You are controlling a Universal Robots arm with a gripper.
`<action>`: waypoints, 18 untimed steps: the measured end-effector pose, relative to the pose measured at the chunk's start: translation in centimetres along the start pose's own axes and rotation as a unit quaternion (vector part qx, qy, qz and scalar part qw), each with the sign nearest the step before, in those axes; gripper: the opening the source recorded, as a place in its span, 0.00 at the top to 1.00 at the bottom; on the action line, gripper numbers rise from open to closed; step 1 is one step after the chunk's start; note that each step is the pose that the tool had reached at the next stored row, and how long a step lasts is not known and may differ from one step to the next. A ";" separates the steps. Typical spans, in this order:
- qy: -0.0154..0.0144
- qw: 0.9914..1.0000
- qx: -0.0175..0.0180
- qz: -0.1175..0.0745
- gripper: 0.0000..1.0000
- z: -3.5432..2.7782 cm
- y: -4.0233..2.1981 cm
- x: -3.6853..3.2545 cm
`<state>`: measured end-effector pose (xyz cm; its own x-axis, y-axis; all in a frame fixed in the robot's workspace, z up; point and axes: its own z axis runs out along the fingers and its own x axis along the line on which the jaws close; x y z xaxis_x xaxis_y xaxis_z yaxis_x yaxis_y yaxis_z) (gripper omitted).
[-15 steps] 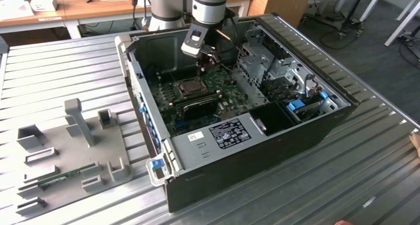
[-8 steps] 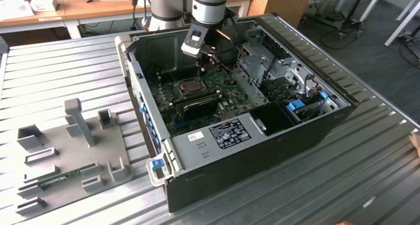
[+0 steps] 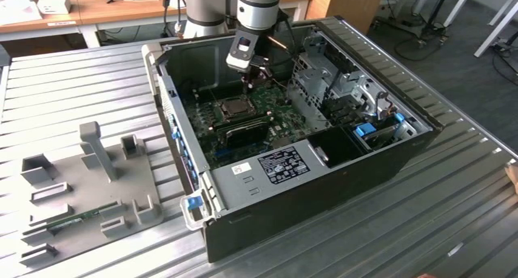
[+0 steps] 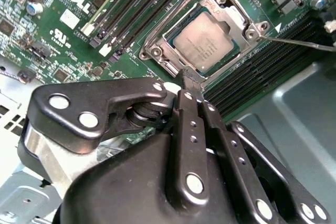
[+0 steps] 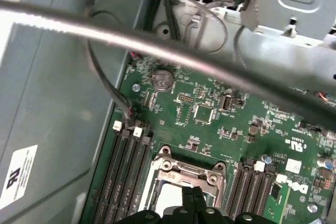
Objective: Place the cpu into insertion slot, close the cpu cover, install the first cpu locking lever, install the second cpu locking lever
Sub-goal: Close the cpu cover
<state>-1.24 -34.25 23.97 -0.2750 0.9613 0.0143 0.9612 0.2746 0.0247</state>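
A ribbed metal table (image 3: 73,90) carries an open computer case (image 3: 324,187) and, beside it, a grey fixture plate (image 3: 81,193).

Gripper (image 5: 192,191), fingers together, hovers over the flat silver cpu cover (image 5: 178,171), between black memory slots (image 5: 127,174) on a green circuit board (image 5: 207,94).

arm (image 3: 257,5): smooth silver-grey tube with darker grey joint bands
wrist block (image 3: 241,50): pale grey box with a dark patch, just above the hand
hand (image 4: 184,80): matte black flat link bars, narrowing to slim fingers (image 4: 190,129)
pivots (image 4: 88,120): round silver studs along the hand's bars
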 end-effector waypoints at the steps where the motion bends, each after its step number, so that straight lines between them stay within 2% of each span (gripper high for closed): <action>1: 0.000 1.000 0.000 -0.007 0.90 0.00 0.00 0.00; 5: 0.001 0.999 0.000 -0.033 0.90 0.01 0.00 0.00; 10: 0.002 0.998 0.001 -0.063 0.90 0.01 0.00 0.00; 12: 0.002 0.998 0.001 -0.067 0.90 0.01 0.00 0.00; 18: 0.002 0.998 0.001 -0.067 0.90 0.01 0.00 0.00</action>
<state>-1.24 -34.25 23.96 -0.4019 0.9156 0.0143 0.9155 0.4015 0.0248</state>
